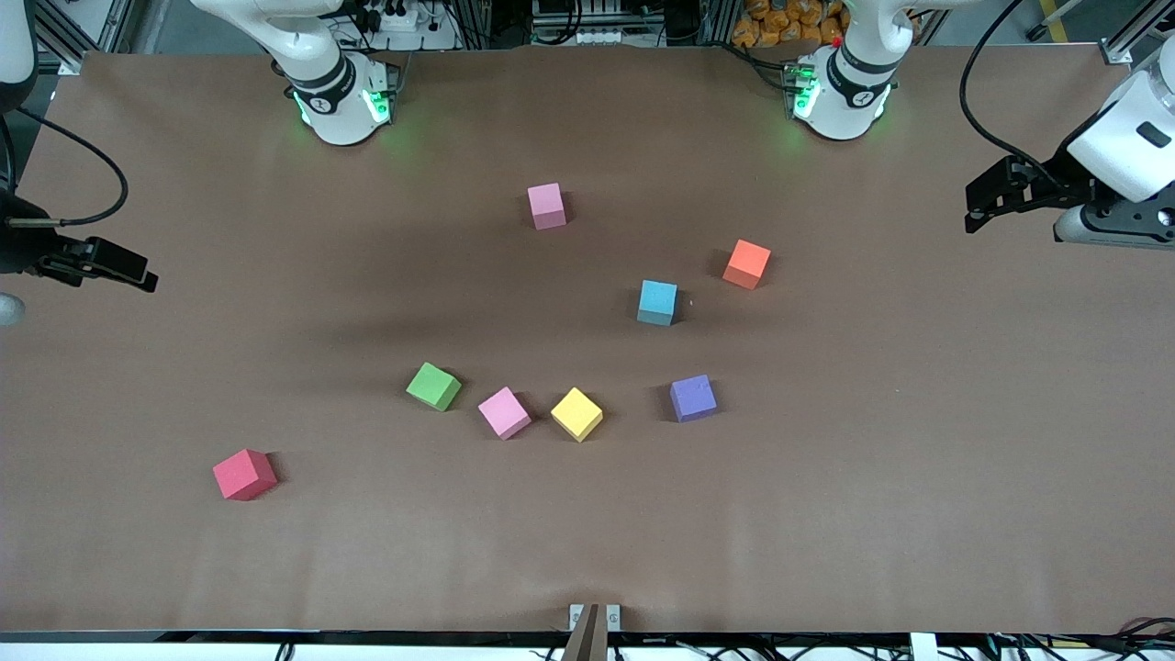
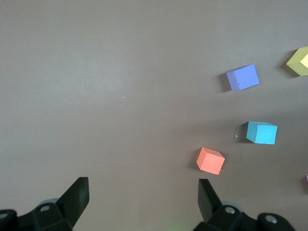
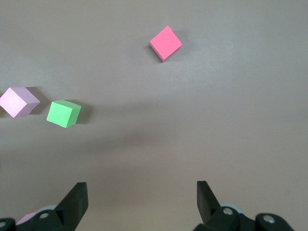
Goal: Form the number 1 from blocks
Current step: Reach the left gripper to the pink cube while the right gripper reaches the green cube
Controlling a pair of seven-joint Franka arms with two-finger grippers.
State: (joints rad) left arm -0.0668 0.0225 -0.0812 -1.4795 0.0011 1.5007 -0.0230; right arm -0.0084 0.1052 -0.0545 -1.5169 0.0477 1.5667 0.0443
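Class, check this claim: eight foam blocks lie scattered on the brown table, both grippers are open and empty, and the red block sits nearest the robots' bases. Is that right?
Not quite. The front view shows the red block nearest the camera; a pink block sits nearest the bases. The rest holds: left gripper and right gripper are open and empty.

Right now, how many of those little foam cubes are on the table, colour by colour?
pink blocks: 2
green block: 1
blue block: 1
purple block: 1
yellow block: 1
red block: 1
orange block: 1
Total: 8
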